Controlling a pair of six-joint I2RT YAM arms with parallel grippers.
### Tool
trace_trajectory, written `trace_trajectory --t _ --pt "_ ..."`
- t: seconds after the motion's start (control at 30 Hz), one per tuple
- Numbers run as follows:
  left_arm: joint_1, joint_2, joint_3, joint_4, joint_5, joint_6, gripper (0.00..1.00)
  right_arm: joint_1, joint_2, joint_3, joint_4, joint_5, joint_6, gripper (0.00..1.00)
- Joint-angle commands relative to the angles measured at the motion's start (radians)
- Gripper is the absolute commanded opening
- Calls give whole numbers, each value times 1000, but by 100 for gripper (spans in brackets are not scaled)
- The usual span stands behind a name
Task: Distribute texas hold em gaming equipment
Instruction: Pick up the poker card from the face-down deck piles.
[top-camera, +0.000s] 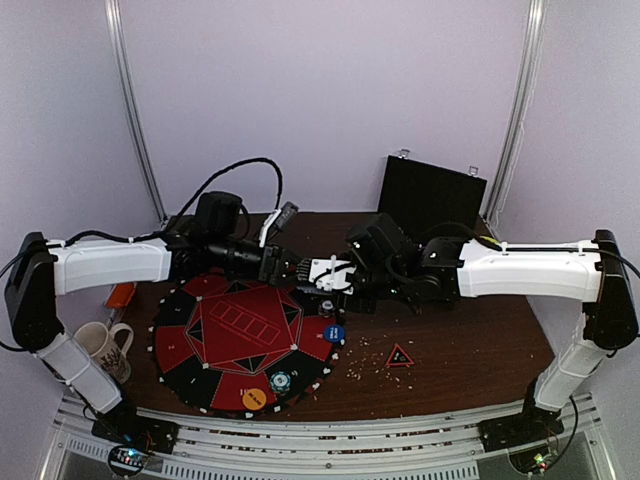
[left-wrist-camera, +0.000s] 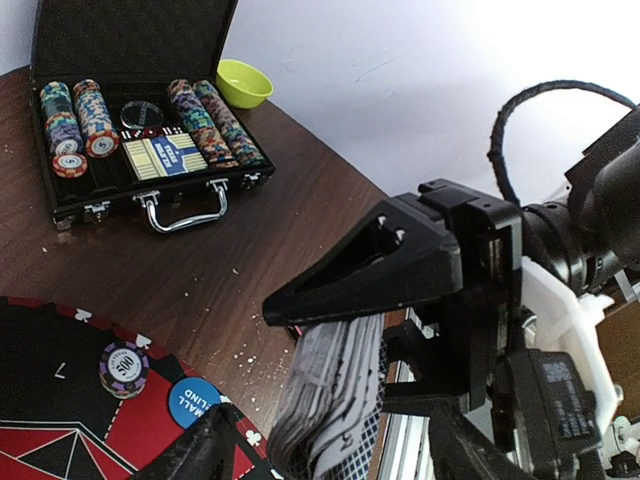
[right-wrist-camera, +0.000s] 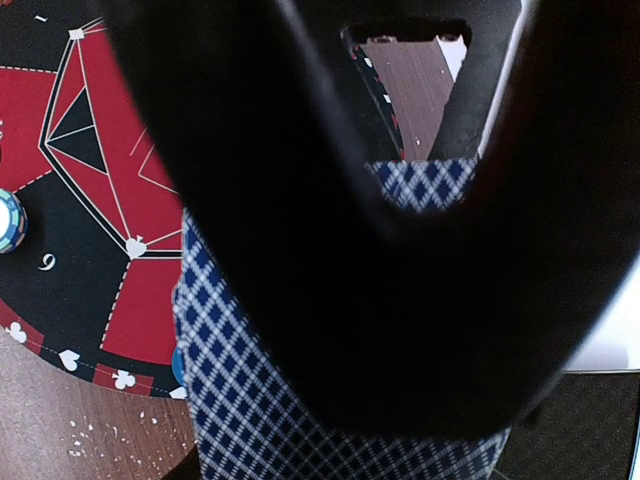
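Near edge, top view: a flat orange disc (top-camera: 254, 399) and a stripe-edged chip (top-camera: 280, 380) are lying on the round red-and-black mat (top-camera: 240, 330). A blue disc (top-camera: 333, 333) is sitting at the mat's right rim. Pale crumbs are speckling the dark wood table (top-camera: 470, 340).

Mid-table: both arms are meeting above the mat. The left gripper (top-camera: 290, 267) is standing wide, its fingers clear of the deck of cards (left-wrist-camera: 330, 400). The right gripper (top-camera: 318, 272) is clamping that deck.

- Left wrist view only: the deck is showing edge-on, fanned and sagging under a black finger with a triangular hole.
- Right wrist view only: the card back is showing a blue-and-white diamond lattice.

Far: the top view is showing just the upright lid of the black case (left-wrist-camera: 140, 130). The left wrist view is showing it open, with chips in rows and a metal handle. A yellow bowl (left-wrist-camera: 244, 82) is sitting just beside it.
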Motion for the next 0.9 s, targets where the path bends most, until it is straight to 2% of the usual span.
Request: trace_trajectory --t 0.0,0.1,0.37,0.53,0.63,0.73,0.87 --pt "26 -54 -28 55 31 4 68 -6 -21 -12 17 6 0 49" --pt "37 -66 -35 33 4 6 64 -5 -19 -11 17 6 -2 49" --pt "38 -45 -48 78 65 -18 29 -6 -21 -17 23 8 -4 49" --pt "38 -38 -48 71 69 -17 14 -6 -22 -18 25 9 -4 49" --pt "39 -44 -47 61 65 -7 9 -6 -22 -17 26 9 -4 49" --pt "38 -50 -47 42 52 3 0 -7 -22 -16 26 11 -4 49" --pt "39 -61 -50 34 50 9 0 -7 -23 -19 25 19 -5 48"
